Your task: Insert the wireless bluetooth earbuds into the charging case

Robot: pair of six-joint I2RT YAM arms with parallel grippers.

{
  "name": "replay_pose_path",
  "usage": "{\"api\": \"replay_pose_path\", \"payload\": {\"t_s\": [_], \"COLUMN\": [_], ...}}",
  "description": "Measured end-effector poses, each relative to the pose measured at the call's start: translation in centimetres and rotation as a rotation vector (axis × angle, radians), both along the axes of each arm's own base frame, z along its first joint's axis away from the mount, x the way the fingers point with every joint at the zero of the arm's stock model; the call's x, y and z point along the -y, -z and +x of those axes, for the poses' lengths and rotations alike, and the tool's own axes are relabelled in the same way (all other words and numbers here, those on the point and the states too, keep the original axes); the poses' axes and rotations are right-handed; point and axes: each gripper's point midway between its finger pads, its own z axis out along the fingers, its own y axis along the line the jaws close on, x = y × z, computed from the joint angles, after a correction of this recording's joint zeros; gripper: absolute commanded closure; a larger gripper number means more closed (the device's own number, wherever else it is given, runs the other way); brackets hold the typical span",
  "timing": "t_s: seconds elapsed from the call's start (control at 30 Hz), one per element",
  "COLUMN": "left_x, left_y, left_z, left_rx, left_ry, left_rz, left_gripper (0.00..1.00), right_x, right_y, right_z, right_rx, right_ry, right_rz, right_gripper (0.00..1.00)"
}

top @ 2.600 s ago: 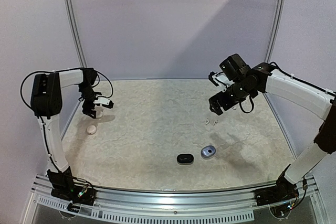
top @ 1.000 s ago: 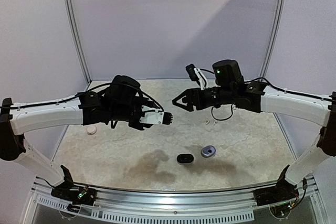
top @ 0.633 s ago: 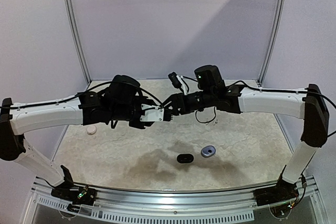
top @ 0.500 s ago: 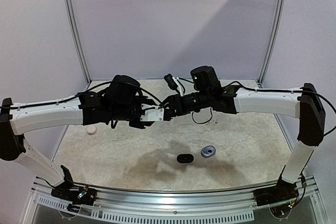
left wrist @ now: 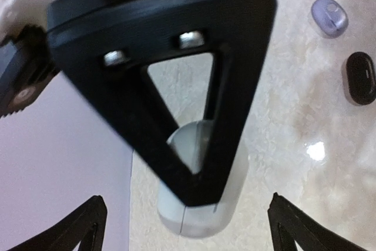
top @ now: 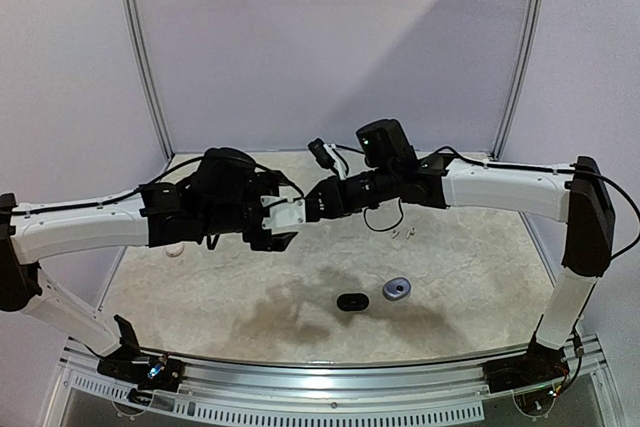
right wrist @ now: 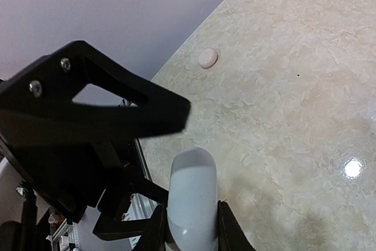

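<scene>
Charging case, white, is hanging between the left gripper's wide-open tips in the left wrist view. In the right wrist view the right gripper is pinching it above the table. Overhead, tiny white earbuds are lying beneath the right arm.

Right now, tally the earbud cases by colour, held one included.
white case: 1
black case: 1
lavender case: 1
pink case: 1
Total: 4
</scene>
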Motion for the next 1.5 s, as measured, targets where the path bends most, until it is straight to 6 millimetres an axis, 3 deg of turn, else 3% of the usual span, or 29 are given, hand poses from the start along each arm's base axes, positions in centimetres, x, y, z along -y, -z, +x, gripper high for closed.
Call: {"api": "replay_pose_path", "payload": {"t_s": [0.23, 0.37, 0.5, 0.57, 0.63, 0.7, 0.8, 0.9, 1.03, 1.27, 1.33, 1.43, 1.5], "left_x": [-2.6, -4.6, -9.4, -12.3, -15.0, -16.4, -16.2, -14.7, -12.7, -10.7, -10.4, -10.2, -10.1], "left_y": [-3.3, -4.5, -4.4, -4.2, -4.0, -4.3, -4.3, -3.4, -3.0, -4.5, -4.5, -4.5, -4.6], "left_z": [-1.3, -1.9, -0.1, 0.8, 1.0, 0.6, -0.7, -2.7, -5.0, -7.8, -8.2, -8.7, -8.9], "left_rx": [0.018, -0.023, -0.085, -0.116, -0.161, -0.208, -0.309, -0.433, -0.56, -0.634, -0.647, -0.655, -0.662], "left_ry": [-0.079, -0.134, -0.291, -0.376, -0.441, -0.447, -0.368, -0.24, -0.089, 0.098, 0.123, 0.146, 0.156], "left_rz": [-0.173, -0.305, -0.461, -0.551, -0.678, -0.825, -1.021, -1.116, -1.136, -1.138, -1.132, -1.125, -1.124], "left_gripper": [0.01, 0.01, 0.02, 0.08, 0.14, 0.16, 0.11, 0.09, 0.12, 0.15, 0.19, 0.34, 0.39], "right_x": [1.0, 1.3, 1.1, 0.9, 0.7, 0.3, -0.5, -1.4, -3.5, -5.8, -6.0, -6.2, -6.3], "right_y": [0.2, -1.2, -3.8, -5.4, -6.7, -7.5, -7.9, -7.9, -7.8, -6.5, -6.5, -6.6, -6.6], "right_z": [1.8, 3.3, 4.5, 4.9, 5.1, 5.2, 4.9, 4.0, 0.5, -5.4, -5.9, -6.7, -7.0], "right_rx": [0.048, 0.101, 0.163, 0.199, 0.232, 0.267, 0.311, 0.376, 0.49, 0.611, 0.634, 0.678, 0.695], "right_ry": [0.051, 0.09, 0.117, 0.119, 0.112, 0.097, 0.061, 0.004, -0.12, -0.336, -0.362, -0.406, -0.428], "right_rz": [-0.04, -0.04, -0.012, 0.013, 0.04, 0.071, 0.108, 0.131, 0.177, 0.266, 0.278, 0.301, 0.312], "right_gripper": [1.0, 1.0, 1.0, 1.0, 1.0, 1.0, 1.0, 1.0, 1.0, 1.0, 1.0, 1.0, 1.0]}}
